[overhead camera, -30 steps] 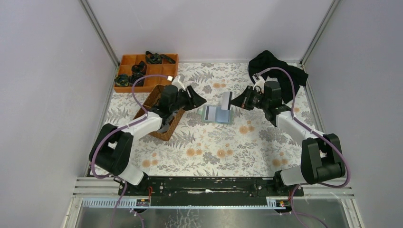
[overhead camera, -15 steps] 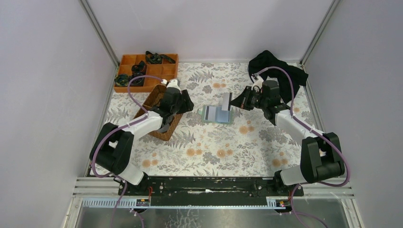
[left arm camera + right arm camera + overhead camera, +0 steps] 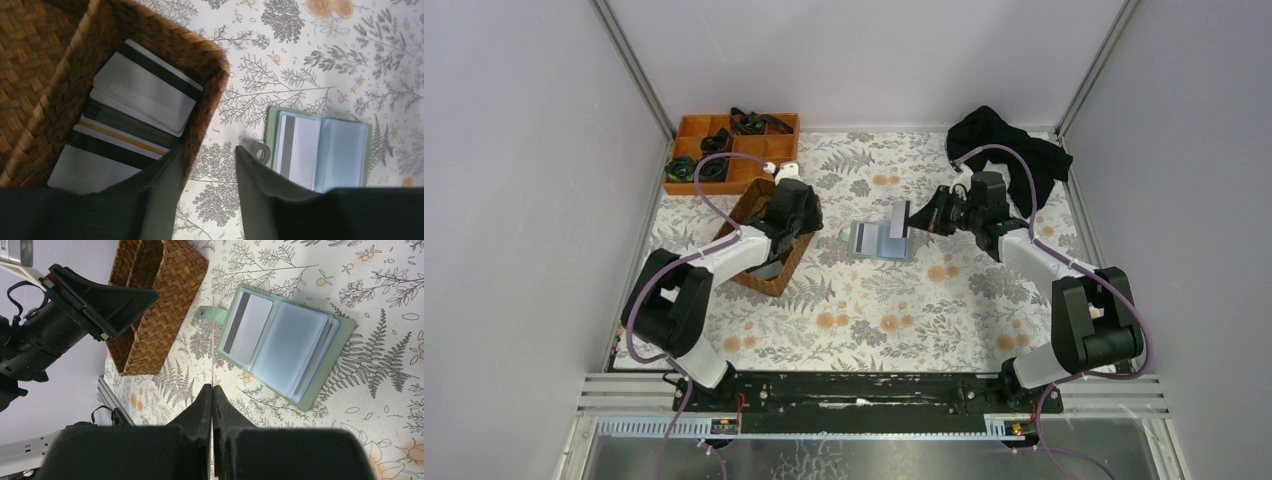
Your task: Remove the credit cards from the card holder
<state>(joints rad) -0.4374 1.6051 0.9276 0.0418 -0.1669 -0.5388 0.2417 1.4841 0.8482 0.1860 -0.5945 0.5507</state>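
The card holder (image 3: pixel 879 241) lies open on the table, teal side up, and also shows in the left wrist view (image 3: pixel 345 150) and the right wrist view (image 3: pixel 305 355). One grey-and-white card (image 3: pixel 247 327) sits in its left page. My right gripper (image 3: pixel 912 220) is shut on a whitish credit card (image 3: pixel 898 219) held on edge just above the holder; the right wrist view shows this card edge-on (image 3: pixel 212 340) between the closed jaws (image 3: pixel 212 388). My left gripper (image 3: pixel 810 216) is open and empty (image 3: pixel 208 151) over the basket's right edge.
The brown wicker basket (image 3: pixel 742 208) holds several removed cards (image 3: pixel 142 87) in one compartment. An orange divided tray (image 3: pixel 724 150) with dark items stands at the back left. A black cloth (image 3: pixel 1004 150) lies at the back right.
My left gripper has pulled back to the left, from beside the card holder to the basket's edge. My right gripper with its card has barely moved.
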